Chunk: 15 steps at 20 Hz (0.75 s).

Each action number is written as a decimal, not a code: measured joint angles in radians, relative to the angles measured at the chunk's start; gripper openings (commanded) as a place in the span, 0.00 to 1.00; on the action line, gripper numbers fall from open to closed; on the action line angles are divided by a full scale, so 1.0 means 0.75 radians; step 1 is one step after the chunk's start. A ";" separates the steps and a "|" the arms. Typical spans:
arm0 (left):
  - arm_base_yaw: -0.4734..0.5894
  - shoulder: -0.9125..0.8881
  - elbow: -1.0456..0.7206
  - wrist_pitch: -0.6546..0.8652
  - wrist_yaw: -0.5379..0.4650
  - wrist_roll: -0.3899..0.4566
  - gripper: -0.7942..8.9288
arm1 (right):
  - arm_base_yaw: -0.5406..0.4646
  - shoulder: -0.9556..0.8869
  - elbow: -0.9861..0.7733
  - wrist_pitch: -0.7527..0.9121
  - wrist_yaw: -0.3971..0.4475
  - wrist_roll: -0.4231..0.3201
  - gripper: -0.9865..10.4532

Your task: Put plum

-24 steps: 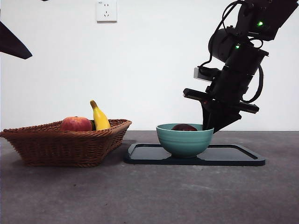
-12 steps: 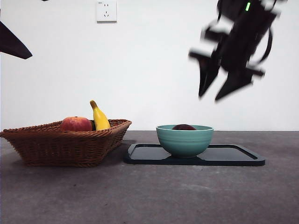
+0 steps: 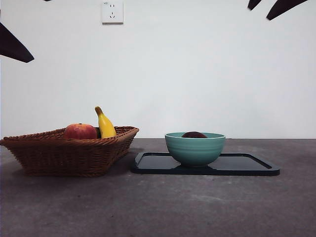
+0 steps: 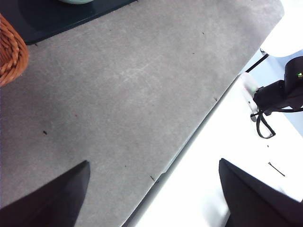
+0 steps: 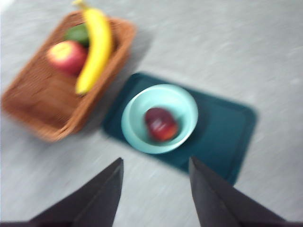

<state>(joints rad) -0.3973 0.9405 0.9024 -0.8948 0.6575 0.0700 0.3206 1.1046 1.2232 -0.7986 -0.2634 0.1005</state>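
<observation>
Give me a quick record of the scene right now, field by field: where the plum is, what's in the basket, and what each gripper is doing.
plum: inside the bowl
bowl: on the dark tray
basket: beside the tray, holds a banana, a red fruit and something green
right gripper: raised high above the tray, jaws open, empty
left gripper: off to the side over bare table, jaws open, empty

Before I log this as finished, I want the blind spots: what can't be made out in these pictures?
- Plum: front view shows only its top; the teal bowl wall hides the rest.
- Plum's surface: right wrist view is motion-blurred.
- Green item in the basket: blurred, partly behind the banana.
- Right gripper: cut off by the front view's top edge.
</observation>
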 measured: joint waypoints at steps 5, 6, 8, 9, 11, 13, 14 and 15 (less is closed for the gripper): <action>0.000 0.000 0.000 0.000 0.000 0.005 0.53 | 0.002 -0.275 -0.332 0.002 -0.134 0.000 0.28; 0.000 0.000 0.000 0.001 0.000 0.005 0.53 | 0.006 -0.323 -0.391 0.002 -0.160 0.000 0.28; 0.000 0.000 0.000 0.000 0.000 0.005 0.53 | 0.009 -0.410 -0.490 0.002 -0.223 0.000 0.28; 0.000 0.000 0.000 0.001 0.000 0.005 0.53 | 0.009 -0.446 -0.532 0.003 -0.254 0.000 0.28; 0.000 0.000 0.000 0.000 0.000 0.005 0.53 | 0.009 -0.494 -0.592 0.001 -0.277 0.000 0.28; 0.000 0.000 0.000 0.001 0.000 0.005 0.53 | 0.009 -0.514 -0.610 0.001 -0.277 0.000 0.28; 0.000 0.000 0.000 0.001 0.000 0.005 0.53 | 0.009 -0.516 -0.611 0.003 -0.278 0.000 0.28; 0.000 0.000 0.000 0.000 0.000 0.005 0.53 | 0.009 -0.516 -0.611 0.003 -0.278 0.000 0.28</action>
<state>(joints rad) -0.3973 0.9405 0.9024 -0.8948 0.6575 0.0734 0.3275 0.7174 0.7650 -0.7963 -0.4717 0.1005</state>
